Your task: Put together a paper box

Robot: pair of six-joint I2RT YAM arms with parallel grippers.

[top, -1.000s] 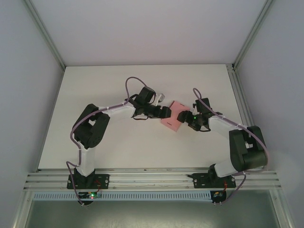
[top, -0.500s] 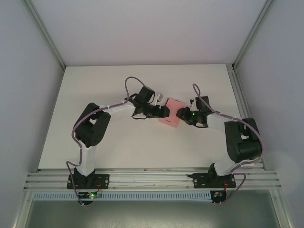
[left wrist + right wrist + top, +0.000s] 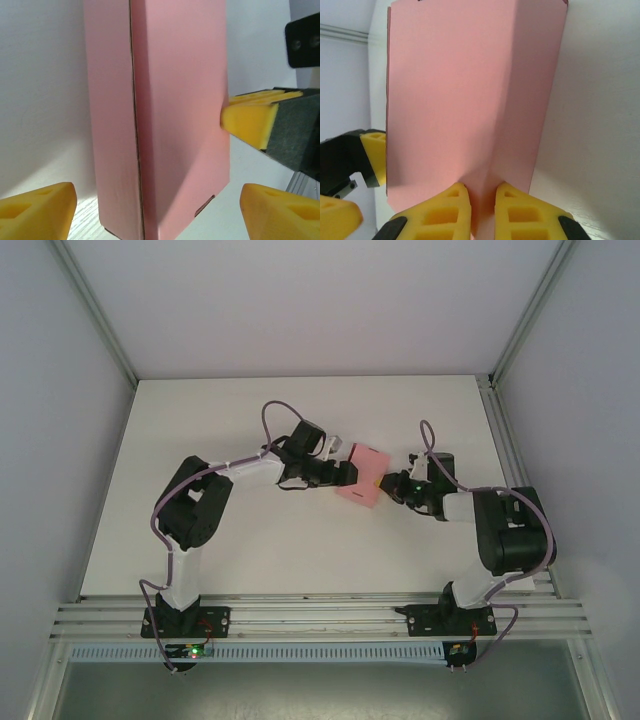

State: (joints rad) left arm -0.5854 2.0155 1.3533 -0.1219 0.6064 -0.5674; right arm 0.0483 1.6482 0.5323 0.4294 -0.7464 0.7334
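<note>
The paper box (image 3: 362, 476) is a small pink closed carton lying mid-table between both arms. In the left wrist view the paper box (image 3: 165, 115) stands between the wide yellow pads of my left gripper (image 3: 157, 215), which is open and touches neither side. The right arm's yellow fingertip (image 3: 247, 117) presses the box's right edge. My right gripper (image 3: 476, 202) is shut on a folded corner edge of the paper box (image 3: 465, 100), pads pinching the card from both sides. From above, the left gripper (image 3: 345, 475) and right gripper (image 3: 385, 483) face each other across the box.
The white table (image 3: 200, 420) has bare room to the left, back and front of the box. An aluminium rail (image 3: 320, 615) runs along the near edge by the arm bases. Enclosure walls and corner posts (image 3: 505, 350) bound the sides.
My right gripper has closed onto the box's edge and its arm has moved only a little. The left jaws have widened a little. The box has shifted slightly left and back.
</note>
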